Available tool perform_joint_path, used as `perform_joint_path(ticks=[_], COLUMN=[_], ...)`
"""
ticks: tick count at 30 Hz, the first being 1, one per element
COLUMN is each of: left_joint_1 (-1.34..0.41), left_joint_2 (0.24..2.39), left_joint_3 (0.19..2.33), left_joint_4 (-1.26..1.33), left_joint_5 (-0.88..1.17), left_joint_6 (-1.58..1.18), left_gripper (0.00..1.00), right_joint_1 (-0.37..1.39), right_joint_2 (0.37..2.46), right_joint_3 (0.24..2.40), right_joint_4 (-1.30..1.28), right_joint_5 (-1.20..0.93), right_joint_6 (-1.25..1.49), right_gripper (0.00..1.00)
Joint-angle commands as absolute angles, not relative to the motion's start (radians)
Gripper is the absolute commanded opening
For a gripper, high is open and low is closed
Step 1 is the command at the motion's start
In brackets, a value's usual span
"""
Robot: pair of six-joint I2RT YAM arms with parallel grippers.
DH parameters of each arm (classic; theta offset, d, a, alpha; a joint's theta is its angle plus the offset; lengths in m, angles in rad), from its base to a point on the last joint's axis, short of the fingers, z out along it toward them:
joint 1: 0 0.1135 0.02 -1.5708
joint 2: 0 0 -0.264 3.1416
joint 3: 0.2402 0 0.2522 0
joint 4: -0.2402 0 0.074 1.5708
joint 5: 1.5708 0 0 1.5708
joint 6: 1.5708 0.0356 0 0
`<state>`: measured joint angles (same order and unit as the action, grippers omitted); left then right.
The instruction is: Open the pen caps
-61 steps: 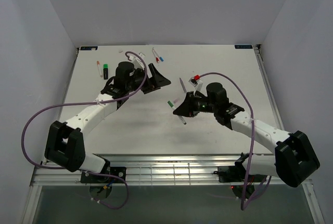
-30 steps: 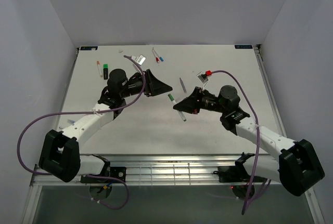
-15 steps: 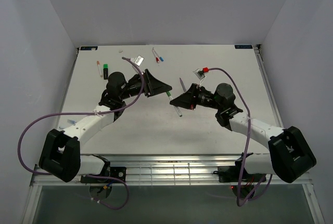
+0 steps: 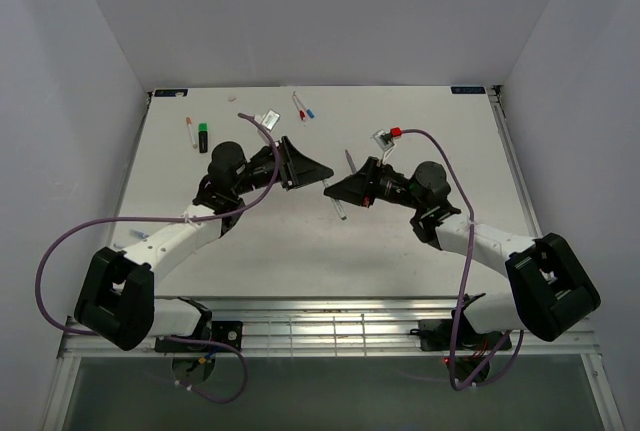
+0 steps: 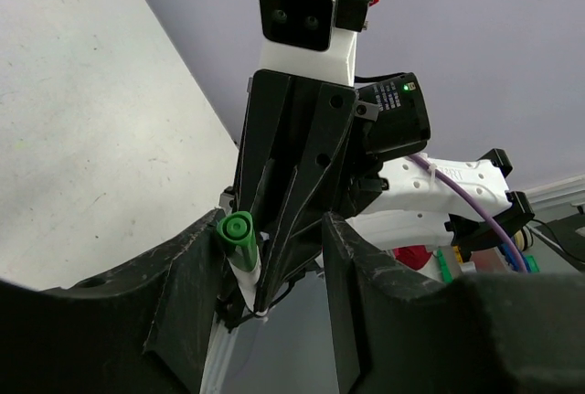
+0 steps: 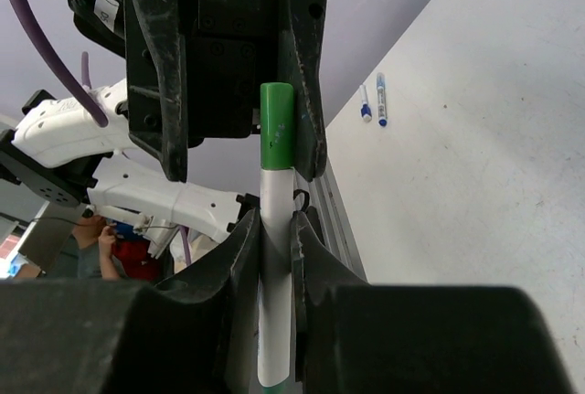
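White pen (image 6: 274,321), green cap (image 6: 277,124) (seemingly seated) on its tip.

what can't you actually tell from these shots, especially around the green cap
- Left wrist view: the left gripper flanks the green cap; contact unclear.
- Right wrist view: the pen has its lower end hidden between the right gripper fingers and cut by the bottom edge.
- Top view: cap too small, lost between both grippers.

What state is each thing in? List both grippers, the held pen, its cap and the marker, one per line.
right gripper: shut on the pen
pen: held off the table, capped
left gripper: open around the green cap
green cap: on the pen, not clamped
black marker: lying on the table
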<state>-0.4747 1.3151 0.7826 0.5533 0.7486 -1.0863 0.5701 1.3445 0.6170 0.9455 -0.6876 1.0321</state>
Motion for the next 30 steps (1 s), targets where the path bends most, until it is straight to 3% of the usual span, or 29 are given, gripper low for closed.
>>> perform_joint_path(ticks=[1, 9, 12, 13, 14, 20, 22, 25, 30], left_joint_1=[-0.485, -0.486, -0.486, -0.486, -0.486, -0.492, -0.499, -0.503, -0.509], left_joint_2=[1.296, 1.293, 1.299, 1.305, 1.304, 1.318, 1.322, 1.333, 1.37], left_joint_3=[0.773, 0.77, 0.773, 0.773, 0.775, 0.834, 0.894, 0.99, 1.115], left_joint_4=[0.569, 0.569, 0.569, 0.566, 0.56, 0.398, 0.28, 0.104, -0.104], left_joint_5=[0.744, 0.724, 0.719, 0.713, 0.707, 0.582, 0.533, 0.412, 0.194], left_joint_6=[-1.089, -1.101, -1.114, -1.117, -1.121, -1.126, -1.103, -1.071, -1.046], left_gripper=[0.56, 0.39, 0.22, 0.05, 0.0, 0.0, 0.0, 0.0, 0.0], right_joint_1=[0.566, 0.566, 0.566, 0.566, 0.566, 0.592, 0.636, 0.739, 0.954], right_joint_2=[1.353, 1.356, 1.355, 1.355, 1.353, 1.31, 1.275, 1.25, 1.322], right_joint_3=[0.606, 0.586, 0.578, 0.575, 0.572, 0.598, 0.65, 0.763, 0.943], right_joint_4=[1.042, 1.054, 1.052, 1.052, 1.051, 0.841, 0.628, 0.298, -0.114], right_joint_5=[-0.66, -0.643, -0.64, -0.64, -0.637, -0.576, -0.519, -0.315, 0.304], right_joint_6=[1.055, 1.066, 1.066, 1.065, 1.059, 0.927, 0.786, 0.577, 0.399], right_gripper=[0.08, 0.08, 0.08, 0.08, 0.08, 0.08, 0.08, 0.08, 0.08])
